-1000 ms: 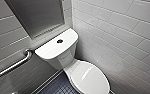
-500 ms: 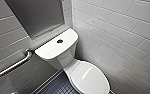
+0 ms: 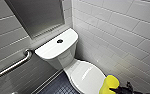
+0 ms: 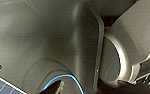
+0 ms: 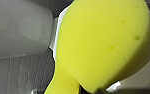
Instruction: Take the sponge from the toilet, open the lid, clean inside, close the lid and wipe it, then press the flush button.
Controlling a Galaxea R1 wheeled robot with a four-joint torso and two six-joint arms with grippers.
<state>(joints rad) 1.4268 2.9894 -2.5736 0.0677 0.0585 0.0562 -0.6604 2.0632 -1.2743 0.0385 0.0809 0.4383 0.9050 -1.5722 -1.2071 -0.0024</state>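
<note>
The bright yellow, round-cornered sponge (image 3: 110,84) is pinched in the right gripper (image 3: 115,89) just beside the closed lid (image 3: 87,75) of the toilet (image 3: 63,59) in the head view, while the right wrist view shows its pitted foam face close up, with grey-looking wall tiles (image 5: 13,75) behind.

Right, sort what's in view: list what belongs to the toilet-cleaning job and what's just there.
Job: bright yellow soft sponge, gripped by the right claw; white glossy ceramic toilet; white glossy oval lid, shut; small round dark flush button.
Just there: shiny metal grab bar; white tiled wall; dark tiled floor.
</note>
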